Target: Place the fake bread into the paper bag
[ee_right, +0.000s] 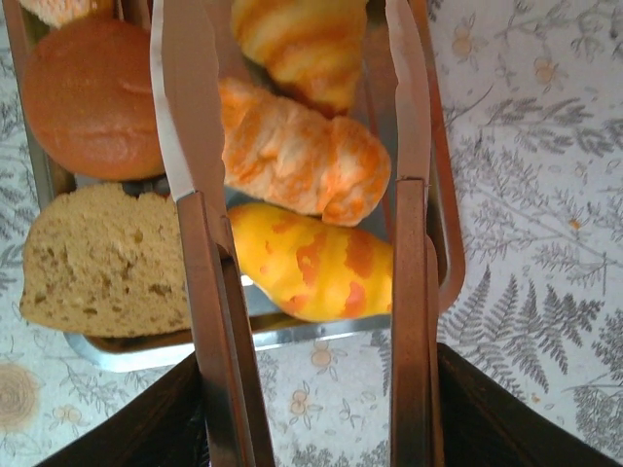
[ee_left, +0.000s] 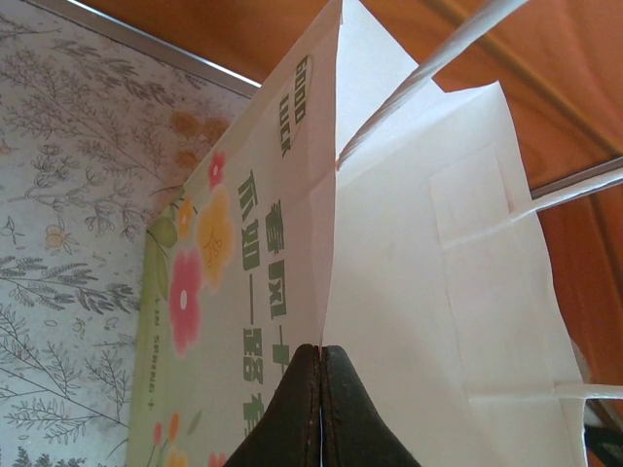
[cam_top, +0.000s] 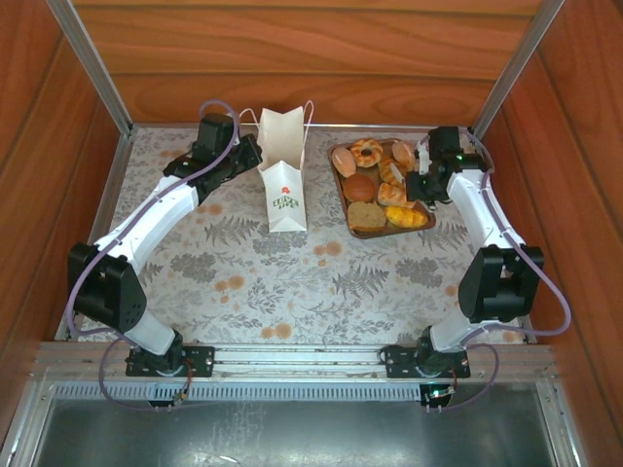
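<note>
**Top view.** The bag is standing upright in the upper middle of the frame on the floral table, with its logo facing the lower edge. The left gripper is reaching in from the left and meeting the bag's upper left edge. The bread is lying on the tray in the upper right, near the bag but apart from it. The right gripper is hanging over the tray's right side.

**Left wrist view.** The left gripper is clenched. Its jaws are pressing flat together, with the bag's folded corner edge running into their tips. It appears to be pinching that edge.

**Right wrist view.** The right gripper is grasping tongs, bearing on the outside of both arms. The tong arms are standing apart, straddling an orange croissant and a yellow pastry. Whether they are touching either piece cannot be told. A round bun and a slice are lying left of the left arm.
</note>
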